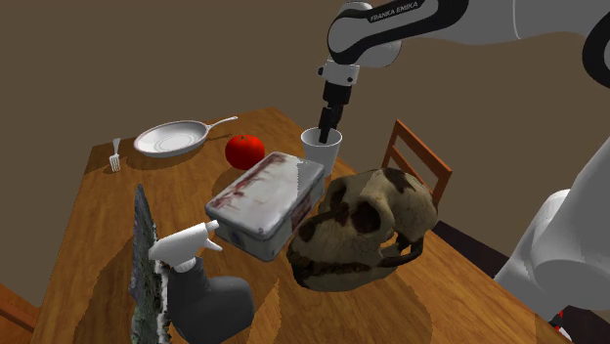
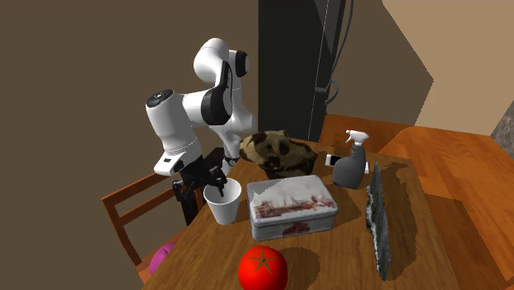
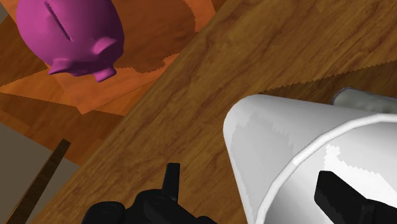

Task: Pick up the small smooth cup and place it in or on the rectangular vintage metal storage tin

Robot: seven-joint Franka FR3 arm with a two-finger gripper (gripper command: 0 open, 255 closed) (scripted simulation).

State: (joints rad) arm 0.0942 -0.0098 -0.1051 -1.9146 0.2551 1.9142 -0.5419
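The small white cup (image 1: 323, 149) stands upright near the table's far edge, beside the rectangular metal tin (image 1: 266, 200) with a reddish picture on its lid. My black gripper (image 1: 328, 115) hangs right over the cup, pointing down at its rim. In the wrist view the gripper (image 3: 254, 191) is open and straddles the cup's wall (image 3: 286, 146): one finger (image 3: 340, 194) is inside the cup, the other (image 3: 172, 178) outside it. In the second exterior view the cup (image 2: 223, 202) sits just left of the tin (image 2: 290, 206), with the gripper (image 2: 210, 183) at its rim.
A brown skull (image 1: 362, 230) lies right of the tin, a red tomato (image 1: 244, 150) left of the cup. A pan (image 1: 174, 139), a fork (image 1: 115, 154), a spray bottle (image 1: 191, 269) and a thin upright slab (image 1: 145, 269) share the table. A chair (image 1: 415, 161) and pink piggy bank (image 3: 73, 32) lie beyond its edge.
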